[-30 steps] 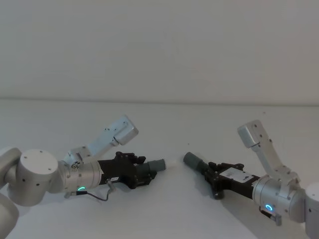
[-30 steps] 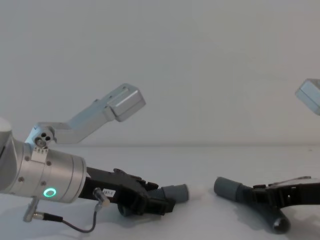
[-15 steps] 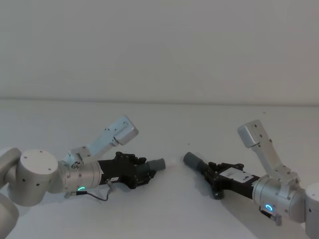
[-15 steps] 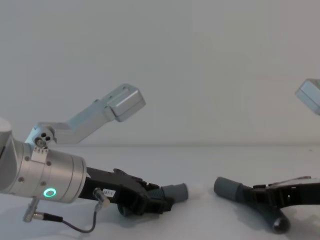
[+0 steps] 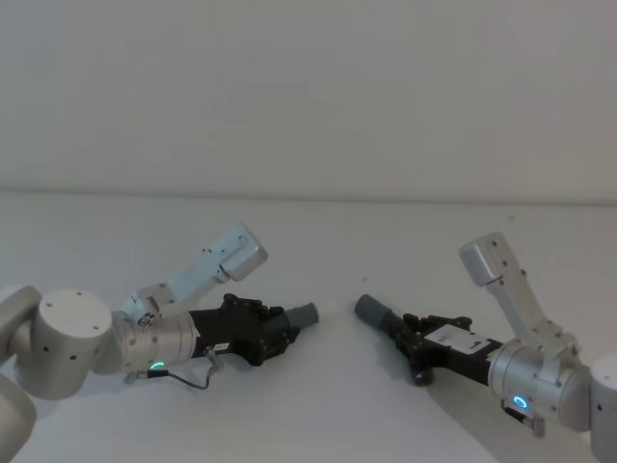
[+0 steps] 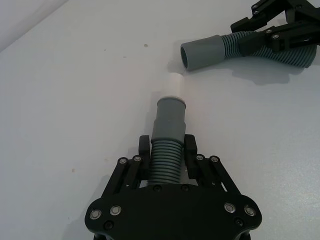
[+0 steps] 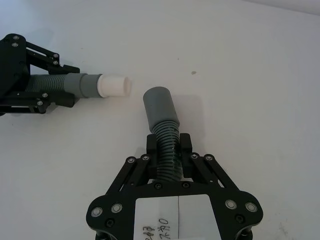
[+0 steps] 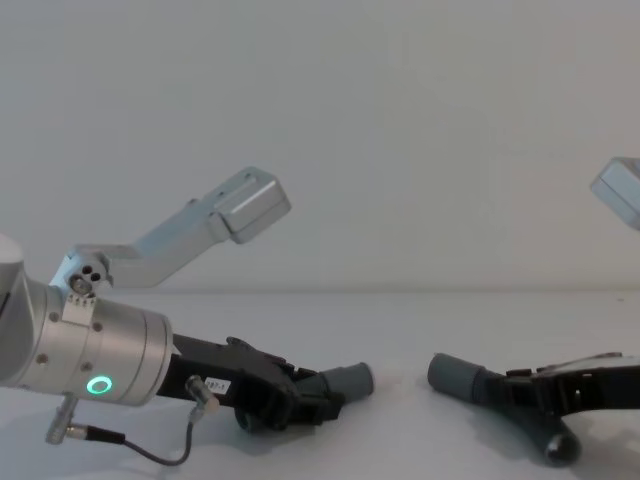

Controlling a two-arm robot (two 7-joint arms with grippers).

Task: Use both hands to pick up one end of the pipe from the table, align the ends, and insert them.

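My left gripper (image 6: 167,145) is shut on the ribbed part of one pipe piece (image 6: 166,162), whose grey cuff (image 6: 169,117) ends in a white tip (image 6: 175,85). In the head view the left gripper (image 5: 273,332) is low over the table (image 5: 318,405) with this cuff (image 5: 304,314) pointing right. My right gripper (image 7: 169,145) is shut on the other pipe piece (image 7: 167,160), and its plain cuff (image 7: 159,107) points left. The two ends face each other across a short gap, slightly out of line, with the white tip (image 7: 114,86) to one side of the plain cuff's mouth (image 6: 186,54). From the chest view the cuffs (image 8: 348,381) (image 8: 455,377) are apart.
The right piece's open ribbed end (image 8: 562,450) rests on the table under my right gripper (image 8: 520,392). A thin cable (image 8: 150,455) hangs under the left wrist. A few small specks (image 7: 193,73) mark the white table around the pipes.
The left gripper has turned slightly, so its cuff now tilts up and sits a little farther back than before. The right gripper and its piece have not moved.
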